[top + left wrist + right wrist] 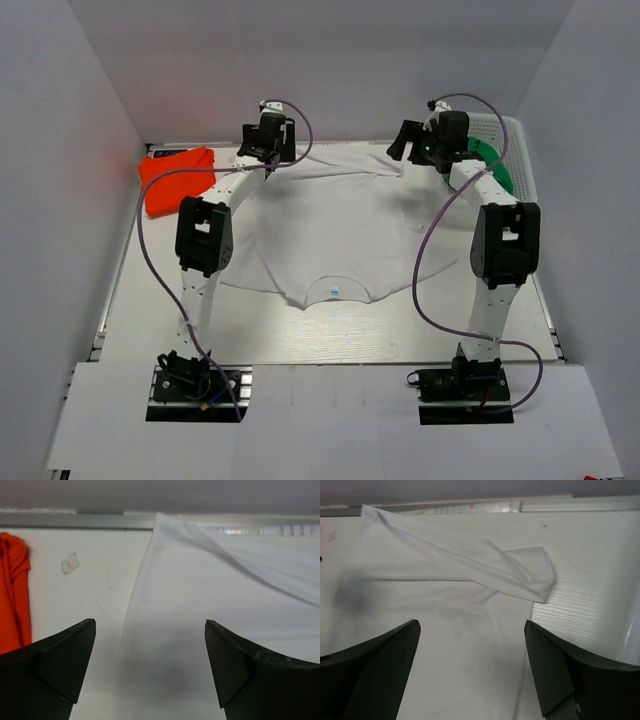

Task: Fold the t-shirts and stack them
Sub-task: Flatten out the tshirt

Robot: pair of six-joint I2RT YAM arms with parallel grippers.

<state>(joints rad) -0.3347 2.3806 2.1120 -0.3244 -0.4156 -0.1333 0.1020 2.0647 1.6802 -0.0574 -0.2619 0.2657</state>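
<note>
Three t-shirts are in the room. Largest is the white t-shirt, spread flat over the middle of the worktop, collar toward the arm bases and hem at the far wall. It looks thin, light and limp, so I think it will sag and slide unless it is taken at two points together, best at the far hem corners. On the right corner the cloth is folded over itself. Next is the orange t-shirt, folded at the far left, well apart from the white one. The green t-shirt shows only partly, inside the white basket, far right. Both tools, left tool and right tool, hover over the hem with jaws wide apart, holding nothing. Open room lies toward the near edge; walls stand close around.
</note>
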